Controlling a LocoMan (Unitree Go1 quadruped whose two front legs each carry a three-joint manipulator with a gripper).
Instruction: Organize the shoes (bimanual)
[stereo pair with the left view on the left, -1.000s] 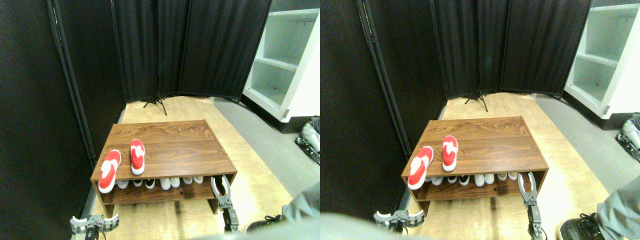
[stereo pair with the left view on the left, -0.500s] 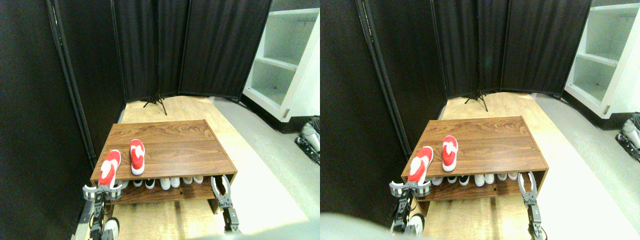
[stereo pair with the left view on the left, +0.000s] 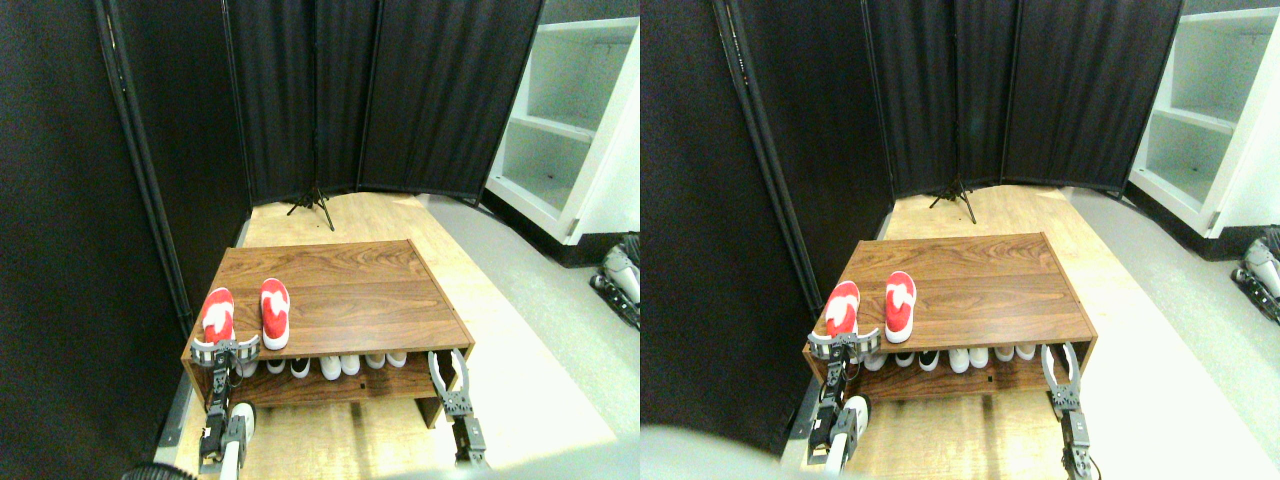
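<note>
Two red shoes lie on top of the low wooden rack (stereo pair with the left view on the left: 350, 300), toes pointing away from me. The left shoe (stereo pair with the left view on the left: 218, 314) is by the rack's left edge and the right shoe (stereo pair with the left view on the left: 274, 311) lies close beside it, nearly parallel. My left gripper (stereo pair with the left view on the left: 225, 351) is at the front edge of the rack, right at the heel of the left shoe, its jaws spread wide across the heel; it hides the heel's end. My right gripper (stereo pair with the left view on the left: 449, 368) stands open and empty beside the rack's front right corner, below the top board.
A row of white shoes (stereo pair with the left view on the left: 330, 365) fills the rack's lower shelf, toes out. Black curtain screens close the left and back, with a tripod foot (stereo pair with the left view on the left: 312, 205) on the floor. A white shelf unit (stereo pair with the left view on the left: 570, 130) stands at the right, and some gear (stereo pair with the left view on the left: 620, 275) lies at the right edge.
My left gripper rose from floor level to the left shoe's heel. That shoe slid further onto the rack and straightened beside the other. The person's leg at bottom right is gone.
</note>
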